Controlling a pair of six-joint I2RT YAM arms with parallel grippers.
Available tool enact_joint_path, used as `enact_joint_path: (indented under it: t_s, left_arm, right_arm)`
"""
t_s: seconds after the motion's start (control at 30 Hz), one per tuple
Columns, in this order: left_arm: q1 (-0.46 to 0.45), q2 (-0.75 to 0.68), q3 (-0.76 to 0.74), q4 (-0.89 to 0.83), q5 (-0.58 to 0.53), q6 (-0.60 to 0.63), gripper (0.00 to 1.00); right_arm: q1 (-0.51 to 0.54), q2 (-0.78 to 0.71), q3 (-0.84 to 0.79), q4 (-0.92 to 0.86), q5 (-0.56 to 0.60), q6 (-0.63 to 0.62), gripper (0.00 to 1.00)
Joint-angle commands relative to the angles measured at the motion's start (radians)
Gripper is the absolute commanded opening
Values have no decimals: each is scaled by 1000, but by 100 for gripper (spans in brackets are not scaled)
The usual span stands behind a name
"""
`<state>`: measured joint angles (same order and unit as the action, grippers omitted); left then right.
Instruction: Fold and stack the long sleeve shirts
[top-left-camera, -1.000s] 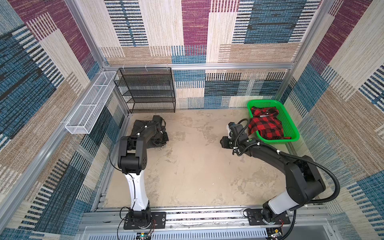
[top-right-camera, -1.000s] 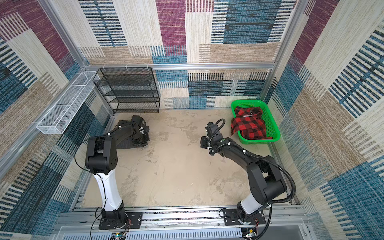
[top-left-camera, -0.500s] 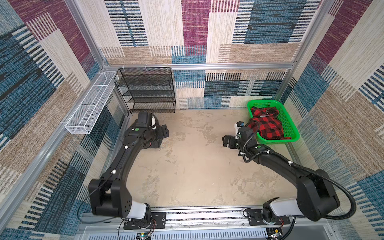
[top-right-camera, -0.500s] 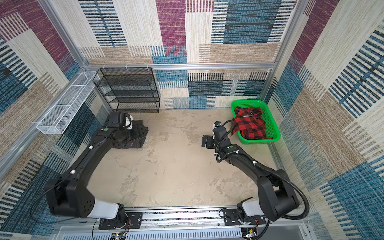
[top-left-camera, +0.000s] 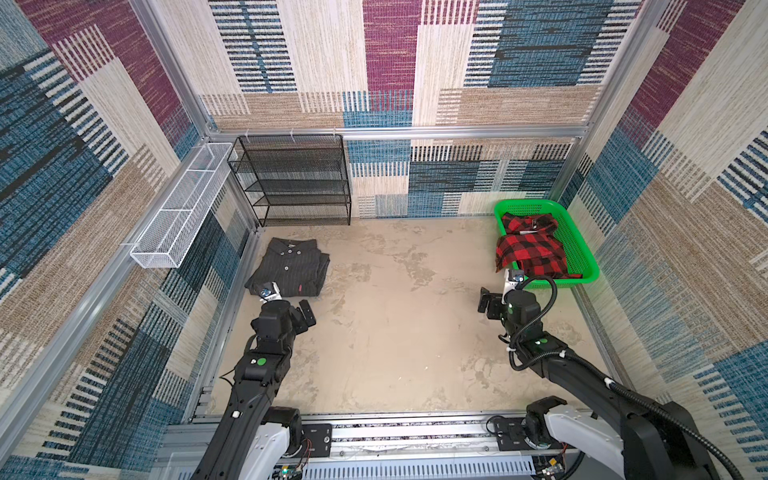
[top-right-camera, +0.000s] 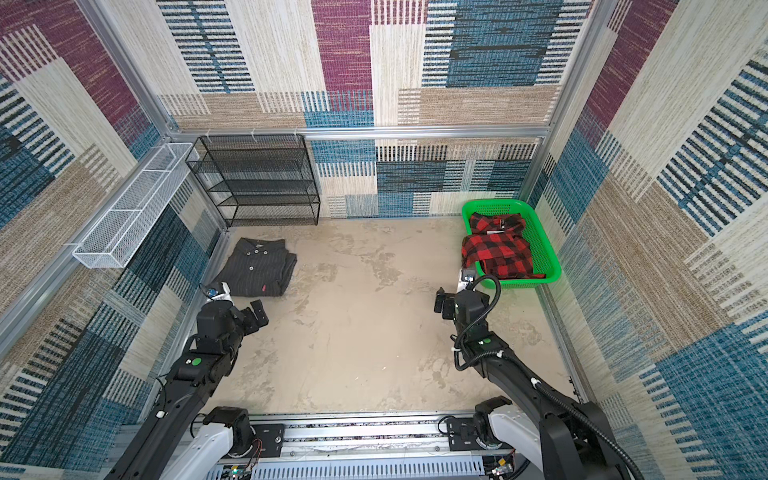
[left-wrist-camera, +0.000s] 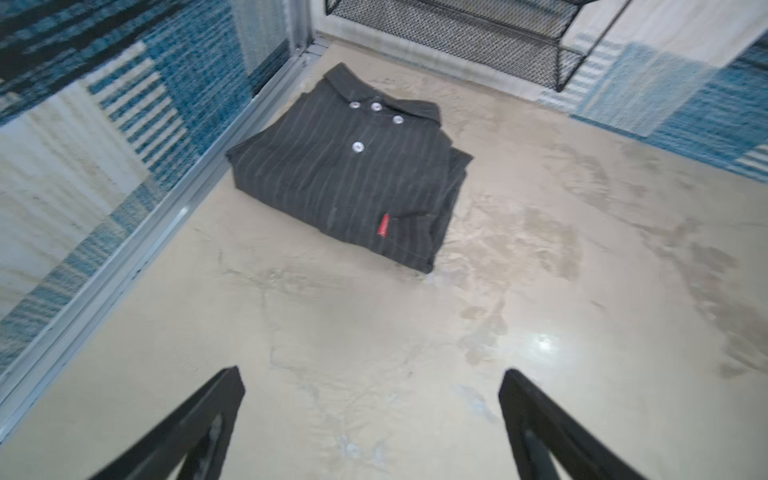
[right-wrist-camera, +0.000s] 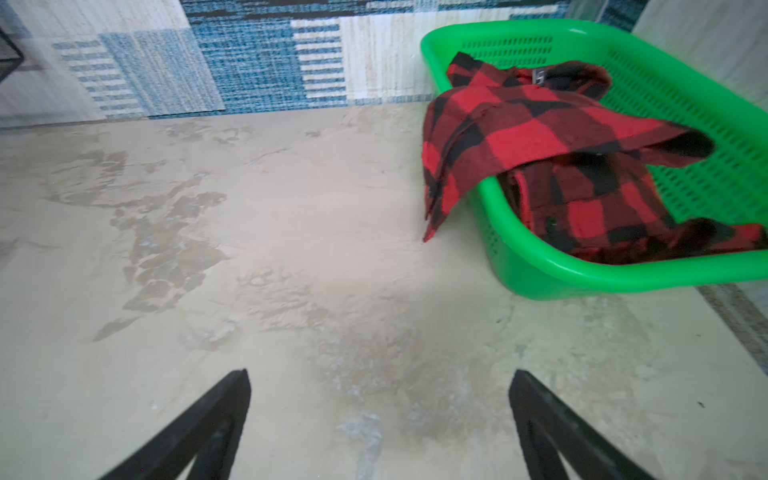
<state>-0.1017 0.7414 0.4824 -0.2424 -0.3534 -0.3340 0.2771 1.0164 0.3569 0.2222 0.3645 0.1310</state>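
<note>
A dark grey pinstriped long sleeve shirt (top-left-camera: 289, 268) (top-right-camera: 257, 270) (left-wrist-camera: 353, 174) lies folded on the floor at the back left, collar toward the rack. My left gripper (top-left-camera: 297, 309) (top-right-camera: 253, 313) (left-wrist-camera: 370, 374) hovers just in front of it, open and empty, with bare floor between its fingers. The red-and-black check long sleeve shirt (top-left-camera: 532, 249) (top-right-camera: 498, 249) (right-wrist-camera: 540, 145) lies crumpled in the green basket (top-left-camera: 536, 203) (top-right-camera: 498, 202) (right-wrist-camera: 623, 282), one part hanging over the rim. My right gripper (top-left-camera: 488, 301) (top-right-camera: 442, 303) (right-wrist-camera: 380, 376) stands open and empty near the basket's front left corner.
A black mesh rack (top-left-camera: 295, 178) stands against the back wall beside the grey shirt. A white wire shelf (top-left-camera: 183, 208) hangs on the left wall. Patterned walls and metal rails enclose the beige floor (top-left-camera: 395, 332).
Both grippers opened wide. The left one came off the grey shirt and drew back toward the front. The right one shifted toward the basket's front corner.
</note>
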Motion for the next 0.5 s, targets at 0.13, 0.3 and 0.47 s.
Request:
enact_joint_path:
  t_s: [0.13,0.3,0.47]
  left_arm:
    - [7,216,-98,342,-121,113,100]
    - [20,432,-52,464,-93,163,100]
    - [41,554,-22,630,-7,232,100]
  right_arm:
    - [-84,-25,-160,308,102,-96,100]
    - [-191,60,-180,427,32,-112,100]
    - [-250,146,-167,559,-40,-116,100]
